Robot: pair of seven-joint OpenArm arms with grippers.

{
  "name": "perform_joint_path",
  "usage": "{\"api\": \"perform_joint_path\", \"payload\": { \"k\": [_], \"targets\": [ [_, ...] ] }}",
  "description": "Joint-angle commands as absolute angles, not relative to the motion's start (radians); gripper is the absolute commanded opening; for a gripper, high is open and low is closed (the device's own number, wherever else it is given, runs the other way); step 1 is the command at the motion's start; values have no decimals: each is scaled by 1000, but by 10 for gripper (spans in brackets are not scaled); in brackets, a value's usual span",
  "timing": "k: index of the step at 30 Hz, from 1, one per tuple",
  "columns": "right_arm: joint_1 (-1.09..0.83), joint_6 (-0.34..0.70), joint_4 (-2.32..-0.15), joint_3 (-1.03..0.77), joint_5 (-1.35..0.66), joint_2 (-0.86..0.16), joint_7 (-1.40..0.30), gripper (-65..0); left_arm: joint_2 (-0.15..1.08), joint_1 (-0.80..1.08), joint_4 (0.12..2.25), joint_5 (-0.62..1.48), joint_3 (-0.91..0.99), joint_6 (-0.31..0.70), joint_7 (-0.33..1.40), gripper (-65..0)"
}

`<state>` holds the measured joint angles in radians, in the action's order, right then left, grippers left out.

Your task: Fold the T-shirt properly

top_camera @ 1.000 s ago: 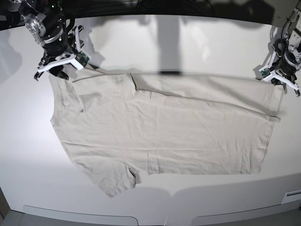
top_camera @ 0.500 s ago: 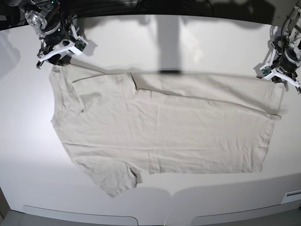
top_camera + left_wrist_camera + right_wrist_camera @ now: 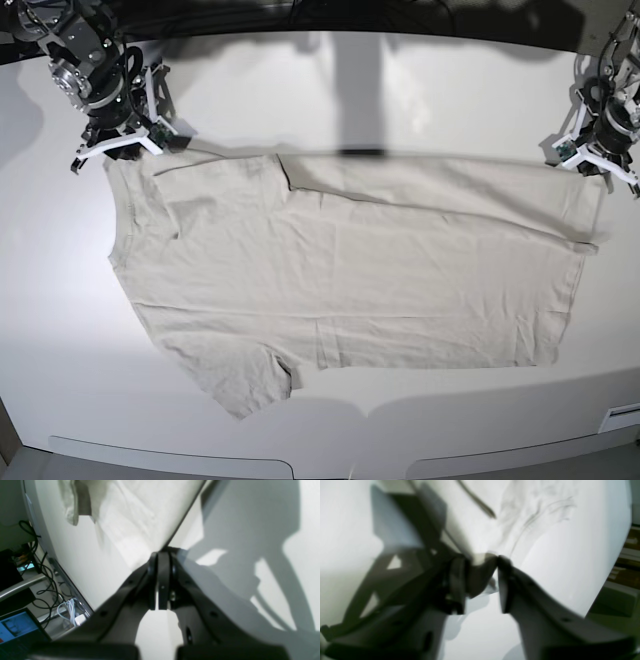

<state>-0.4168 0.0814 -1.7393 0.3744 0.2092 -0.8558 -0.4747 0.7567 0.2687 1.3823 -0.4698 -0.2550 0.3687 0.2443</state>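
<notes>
The left gripper is clenching, its fingertips pressed together and grasping an edge of the T-shirt at the shirt's upper right corner in the base view. The right gripper is standing apart at its fingertips, with a dark, shaded bit of the shirt's fabric showing between them; the blur is keeping any contact with either finger from being told. In the base view this gripper is hovering over the shirt's upper left corner. The pale grey-beige shirt is lying spread between the two grippers and covering much of the white table. Its upper edge is running across from one gripper to the other, while a fold line is slanting below that edge toward the right side, where a small bit of cloth is sticking out. Near the upper left, a layer is forming a short, stepped fold, and light wrinkles are crossing the fabric around it. The curved left edge is leading down to a sleeve, which is pointing toward the bottom of the base view. The arms are casting grey shadows on the table. Past the table's edge, the left wrist view is showing tangled black cables, a metal bar and a pale cable bundle.
</notes>
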Motion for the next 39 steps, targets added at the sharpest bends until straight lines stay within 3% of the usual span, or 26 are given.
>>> {"api": "perform_joint_path", "payload": {
  "k": [1, 3, 4, 8, 20, 24, 32, 39],
  "targets": [
    [-412, 71, -1746, 368, 222, -872, -467, -561, 762, 288, 1376, -444, -263, 446, 265, -650],
    [-410, 65, -1742, 368, 223, -873, -472, -642, 763, 289, 1376, -441, -263, 446, 273, -650],
    [-410, 43, -1742, 367, 224, -873, -471, -650, 763, 289, 1376, -434, -263, 446, 287, -650],
    [-411, -89, -1743, 367, 224, -878, -471, -650, 765, 294, 1377, -358, -263, 446, 379, -650],
    [-498, -89, -1744, 367, 224, -979, -517, -650, 838, 539, 1473, -252, -262, 443, 419, -650],
    [-571, -96, -1748, 367, 229, -1010, -536, -650, 841, 614, 1517, -253, -262, 390, 423, -650],
    [-742, -253, -1774, 367, 233, -1064, -550, -650, 841, 715, 1580, -260, -262, 384, 452, -650],
    [-815, -326, -1807, 367, 278, -1058, -550, -650, 841, 735, 1597, -260, -262, 384, 457, -650]
  ]
}}
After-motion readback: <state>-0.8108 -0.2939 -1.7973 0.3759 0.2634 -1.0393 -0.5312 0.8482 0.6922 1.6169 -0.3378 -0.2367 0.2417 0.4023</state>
